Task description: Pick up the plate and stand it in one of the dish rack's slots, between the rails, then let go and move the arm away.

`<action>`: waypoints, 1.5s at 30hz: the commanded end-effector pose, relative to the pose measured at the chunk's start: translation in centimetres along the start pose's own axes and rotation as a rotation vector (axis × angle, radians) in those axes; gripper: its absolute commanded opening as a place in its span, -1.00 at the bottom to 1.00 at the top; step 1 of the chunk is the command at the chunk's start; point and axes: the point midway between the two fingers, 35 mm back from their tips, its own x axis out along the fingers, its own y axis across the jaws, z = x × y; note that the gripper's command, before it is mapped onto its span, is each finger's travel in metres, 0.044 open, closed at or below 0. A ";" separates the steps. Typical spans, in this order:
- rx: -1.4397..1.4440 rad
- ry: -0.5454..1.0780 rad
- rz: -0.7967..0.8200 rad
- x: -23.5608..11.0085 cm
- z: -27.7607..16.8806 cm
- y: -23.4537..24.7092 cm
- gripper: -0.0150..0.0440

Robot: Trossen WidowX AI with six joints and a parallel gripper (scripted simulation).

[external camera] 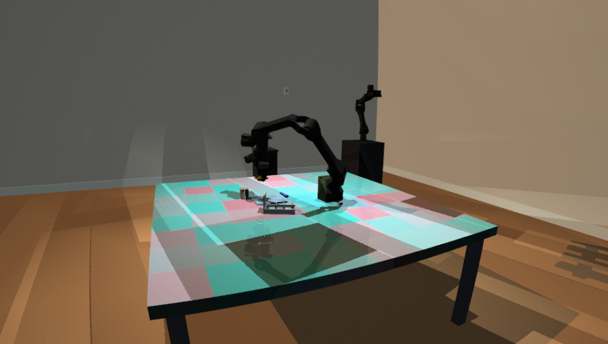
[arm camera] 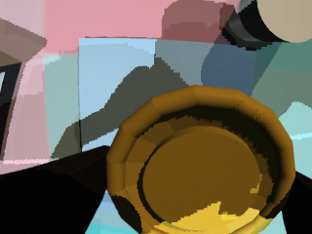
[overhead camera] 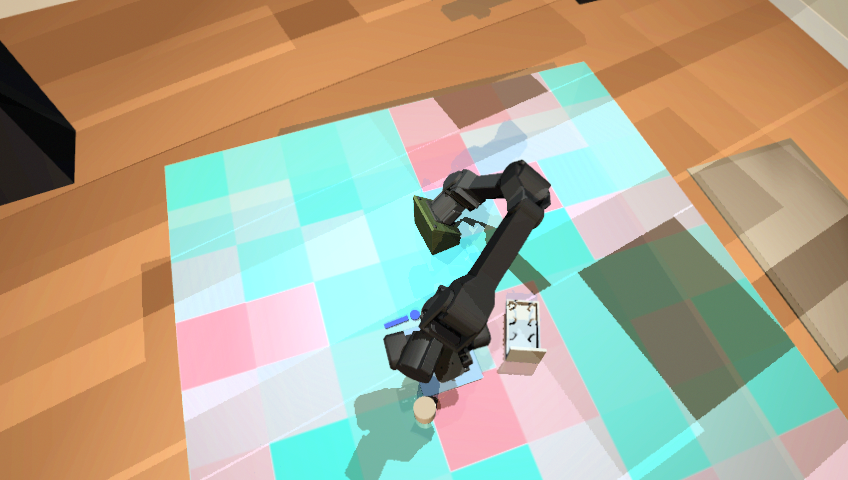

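The round orange-yellow plate (external camera: 261, 178) (arm camera: 171, 177) lies roughly flat between the two black fingers of my gripper (arm camera: 201, 171), which is shut on it across its rim. It is held raised above the table; in the top view the arm hides it. The dish rack (overhead camera: 505, 333) (external camera: 277, 211) (arm camera: 17, 46), light, with small rails and a tall end panel, stands on the table beside the blue mat. Only its edge shows at the left of the wrist view. Its slots are too small to make out well.
The blue square mat (overhead camera: 474, 380) (arm camera: 97, 68) lies below the plate. A tan-topped cup (overhead camera: 424, 409) (external camera: 244, 193) (arm camera: 288, 19) stands past its corner. A blue stick (overhead camera: 395, 322) (external camera: 283, 194) and a blue round thing (overhead camera: 414, 314) lie near the mat's opposite side.
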 end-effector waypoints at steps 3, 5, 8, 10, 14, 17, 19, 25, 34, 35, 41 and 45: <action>-0.004 0.009 0.000 -2.0 0.1 -0.2 -0.49; -0.004 0.009 0.001 -2.7 0.2 -0.2 -0.49; -0.004 0.009 0.002 -3.7 0.3 -0.3 -0.49; -0.005 0.009 0.003 -4.3 0.4 -0.3 -0.49; -0.005 0.010 0.005 -5.6 0.4 -0.3 -0.49; -0.006 0.009 0.006 -6.5 0.5 -0.3 -0.49; -0.006 0.008 0.006 -7.1 0.5 -0.3 -0.49; -0.001 0.007 0.007 -8.0 0.5 -0.2 -0.49; 0.289 -0.002 -0.003 -9.2 -0.1 4.2 -0.49; 0.323 -0.004 -0.004 -9.3 -0.2 4.8 -0.49; 0.532 -0.013 -0.007 -9.8 -0.9 7.8 -0.49; 0.670 -0.019 -0.007 -10.0 -1.6 9.8 -0.49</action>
